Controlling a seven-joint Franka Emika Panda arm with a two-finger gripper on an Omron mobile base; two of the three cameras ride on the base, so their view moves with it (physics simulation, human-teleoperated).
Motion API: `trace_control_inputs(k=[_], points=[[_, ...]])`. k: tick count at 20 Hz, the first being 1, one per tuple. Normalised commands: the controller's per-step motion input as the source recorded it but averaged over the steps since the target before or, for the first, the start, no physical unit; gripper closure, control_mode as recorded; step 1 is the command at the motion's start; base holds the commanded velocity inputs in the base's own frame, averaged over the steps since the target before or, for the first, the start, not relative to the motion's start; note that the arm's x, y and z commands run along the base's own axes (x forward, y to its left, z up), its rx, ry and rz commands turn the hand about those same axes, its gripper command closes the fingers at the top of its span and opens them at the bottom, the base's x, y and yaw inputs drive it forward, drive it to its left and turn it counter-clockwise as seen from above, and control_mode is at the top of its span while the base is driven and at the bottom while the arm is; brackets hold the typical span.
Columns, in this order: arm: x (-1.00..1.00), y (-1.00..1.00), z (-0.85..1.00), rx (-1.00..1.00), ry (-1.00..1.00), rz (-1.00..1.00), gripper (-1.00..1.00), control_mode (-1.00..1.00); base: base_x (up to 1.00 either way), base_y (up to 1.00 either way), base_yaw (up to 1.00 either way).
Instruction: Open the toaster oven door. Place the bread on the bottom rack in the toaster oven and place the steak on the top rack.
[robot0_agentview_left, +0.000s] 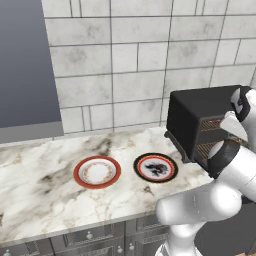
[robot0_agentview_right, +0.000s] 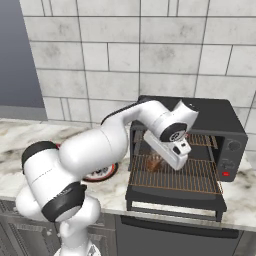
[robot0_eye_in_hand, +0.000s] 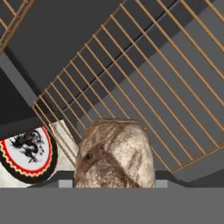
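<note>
Bread pinched in fingers, hanging just over bottom rack near its left edge, toaster oven door already down. Looks light, crusty, a bit crumbly. Grip on chunky sides seems fine, wouldn't squeeze harder.

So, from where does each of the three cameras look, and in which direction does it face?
Left base view: behind the arm, on its left, facing the counter, two plates and the toaster oven; arm at lower right.
Right base view: behind, on the right, facing the open oven; arm from lower left.
Hand view: on the hand, looking at the bread over a wire rack.
Both base views share the oven.
</note>
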Motion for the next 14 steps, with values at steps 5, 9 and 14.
trace_control_inputs(k=[5,9,14], points=[[0.09,-0.25,-0.41,0.00,-0.13,0.00,1.00,-1.00,0.00,0.00,0.00],[0.26,-0.15,-0.31,0.00,-0.09,-0.04,1.00,-1.00,0.00,0.00,0.00],[0.44,-0.10,-0.17,0.00,-0.01,-0.03,1.00,-1.00,0.00,0.00,0.00]])
